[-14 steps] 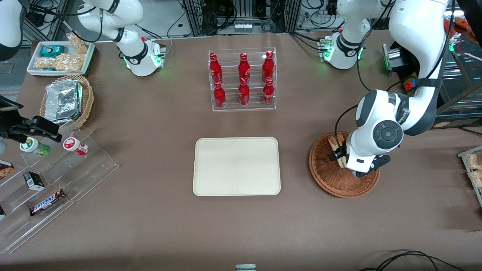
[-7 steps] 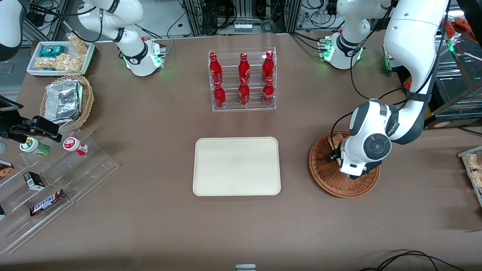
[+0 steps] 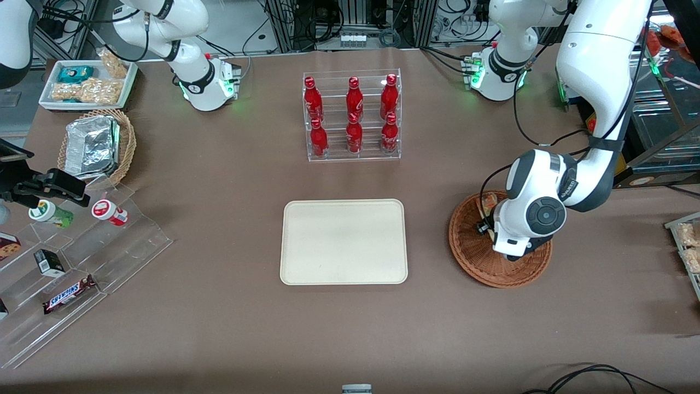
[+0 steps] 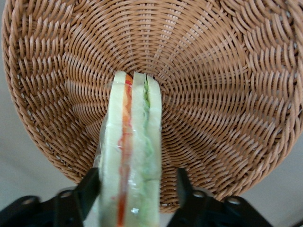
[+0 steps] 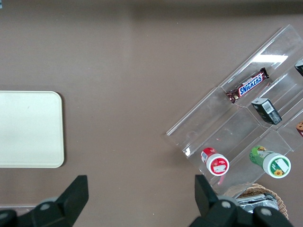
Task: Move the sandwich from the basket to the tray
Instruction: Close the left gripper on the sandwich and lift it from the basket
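The sandwich [image 4: 135, 142] stands on edge in the reddish-brown wicker basket [image 4: 227, 94], pale bread with red and green filling under clear wrap. My left gripper [image 4: 137, 189] is open and straddles it. One finger [image 4: 90, 189] lies against the wrap, and the other finger [image 4: 183, 187] stands a small gap off the bread. In the front view the white wrist hangs low over the basket [image 3: 476, 262] and covers most of the sandwich [image 3: 486, 203]. The cream tray [image 3: 343, 241] lies flat beside the basket, toward the parked arm's end, with nothing on it.
A clear rack of red bottles [image 3: 353, 117] stands farther from the front camera than the tray. At the parked arm's end are clear stepped shelves with snacks [image 3: 82, 257], a small tan basket of foil packs [image 3: 95, 146] and a white snack tray [image 3: 87, 83].
The left wrist has sunk lower over the basket and shifted slightly toward the tray, hiding more of the sandwich. Tray and basket have not moved.
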`<state>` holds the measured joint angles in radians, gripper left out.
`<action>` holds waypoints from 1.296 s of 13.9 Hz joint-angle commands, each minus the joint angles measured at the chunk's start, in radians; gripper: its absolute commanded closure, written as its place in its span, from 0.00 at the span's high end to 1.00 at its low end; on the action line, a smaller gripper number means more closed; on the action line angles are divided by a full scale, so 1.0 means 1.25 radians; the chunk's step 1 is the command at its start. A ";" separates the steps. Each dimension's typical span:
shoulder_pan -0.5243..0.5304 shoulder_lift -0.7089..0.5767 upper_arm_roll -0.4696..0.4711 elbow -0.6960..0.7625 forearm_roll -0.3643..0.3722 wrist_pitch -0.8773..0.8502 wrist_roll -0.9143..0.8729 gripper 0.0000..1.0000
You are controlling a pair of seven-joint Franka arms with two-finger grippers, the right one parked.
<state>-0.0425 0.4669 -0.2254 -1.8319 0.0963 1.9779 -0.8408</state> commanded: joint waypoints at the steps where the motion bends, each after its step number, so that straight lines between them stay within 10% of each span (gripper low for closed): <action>1: 0.001 -0.022 0.000 0.006 0.014 -0.004 -0.016 0.11; 8: -0.008 -0.019 -0.011 0.209 -0.006 -0.206 -0.021 0.11; 18: -0.152 0.180 -0.193 0.396 -0.003 -0.133 0.021 0.12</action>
<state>-0.1631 0.5843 -0.4581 -1.4584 0.0901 1.7972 -0.8261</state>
